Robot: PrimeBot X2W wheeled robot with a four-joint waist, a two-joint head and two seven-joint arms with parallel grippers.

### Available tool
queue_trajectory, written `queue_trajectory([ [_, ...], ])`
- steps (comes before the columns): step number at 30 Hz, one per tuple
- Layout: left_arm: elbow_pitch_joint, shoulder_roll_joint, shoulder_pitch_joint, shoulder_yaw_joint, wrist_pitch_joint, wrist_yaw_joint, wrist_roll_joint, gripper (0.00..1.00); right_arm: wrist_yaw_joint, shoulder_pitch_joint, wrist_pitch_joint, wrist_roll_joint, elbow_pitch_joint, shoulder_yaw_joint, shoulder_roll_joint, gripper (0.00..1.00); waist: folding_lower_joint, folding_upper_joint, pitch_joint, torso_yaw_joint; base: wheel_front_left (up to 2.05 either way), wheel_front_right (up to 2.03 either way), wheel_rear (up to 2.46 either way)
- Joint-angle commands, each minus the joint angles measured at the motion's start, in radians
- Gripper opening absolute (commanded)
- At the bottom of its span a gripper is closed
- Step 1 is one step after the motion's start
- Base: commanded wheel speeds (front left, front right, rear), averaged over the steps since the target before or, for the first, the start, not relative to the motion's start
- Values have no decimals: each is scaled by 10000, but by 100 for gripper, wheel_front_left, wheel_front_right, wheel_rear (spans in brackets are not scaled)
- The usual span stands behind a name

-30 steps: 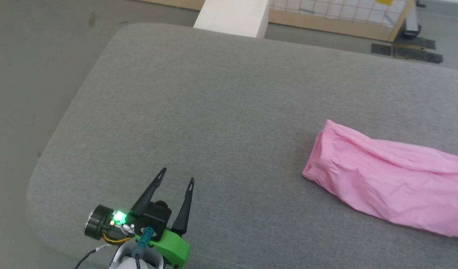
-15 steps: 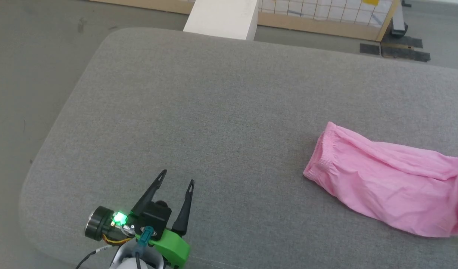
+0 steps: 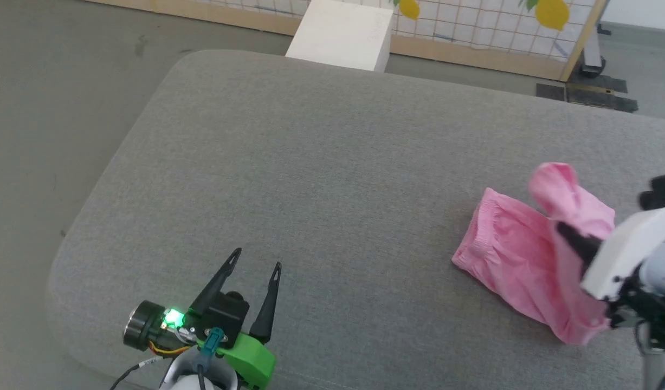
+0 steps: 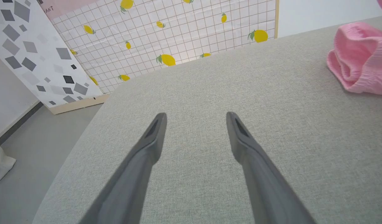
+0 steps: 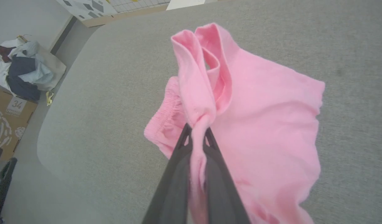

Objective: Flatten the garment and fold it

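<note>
Left of the garment (image 3: 514,254), wide grey cushion (image 3: 310,162)

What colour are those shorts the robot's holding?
The shorts are plain light pink, clearest in the right wrist view.

Box label (image 5: 16,104) reads "34", perhaps.

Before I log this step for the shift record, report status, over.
Right gripper shut on garment, one end held up, waistband end on cushion. Left gripper open over cushion. Nothing in the way.
</note>
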Motion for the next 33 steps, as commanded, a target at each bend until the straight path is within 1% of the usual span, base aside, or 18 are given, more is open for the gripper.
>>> queue_trajectory([
  [1, -17, 57, 83, 2, 3, 38, -91, 100, 39, 51, 60, -55, -98, 126, 140, 0, 0, 0, 49, 128, 0, 0, 0],
  [7, -51, 25, 26, -38, 0, 92, -81, 100, 39, -326, -163, -474, 271, 449, 592, 0, 0, 0, 284, 471, 0, 0, 0],
  [8, -50, 7, -31, -57, -30, 92, -72, 100, 39, -581, -384, -737, 742, 623, 674, 0, 0, 0, 484, 638, 0, 0, 0],
  [14, -15, -61, -173, -68, -109, 107, -65, 100, 39, -937, -744, -1275, 1657, 1255, 701, 0, 0, 0, 858, 872, 0, 0, 0],
  [15, 1, -73, -192, -72, -121, 105, -66, 100, 39, -963, -808, -1402, 1768, 1426, 641, 37, 0, 0, 886, 891, 0, 0, 0],
  [16, 20, -88, -213, -78, -136, 103, -67, 100, 39, -981, -852, -1507, 1911, 1687, 555, 100, 0, 0, 910, 910, 0, 0, 0],
  [21, 135, -121, -249, -74, -186, 119, -104, 100, 39, -1034, -1048, -1437, 2330, 2694, 199, 100, 0, 0, 849, 867, 0, 0, 0],
  [23, 202, -88, -287, -54, -196, 119, -109, 100, 39, -1052, -1030, -1248, 2360, 3543, -184, 100, 0, 0, 750, 782, 0, 0, 0],
  [25, 261, -60, -319, 51, -221, 161, -173, 100, 39, -1135, -1261, -1061, 2343, 4074, -613, 100, 0, 0, 608, 681, 0, 0, 0],
  [29, 313, 95, -316, 102, -235, 129, -212, 100, 39, -1539, -1791, -538, 2197, 4662, -1252, 100, 0, 0, 275, 357, 0, 0, 0],
  [33, 338, 144, -197, 164, -202, 179, -346, 100, 39, -2234, -2974, -588, 1772, 5327, -2308, 100, 0, 0, 16, -12, 0, 0, 0],
])
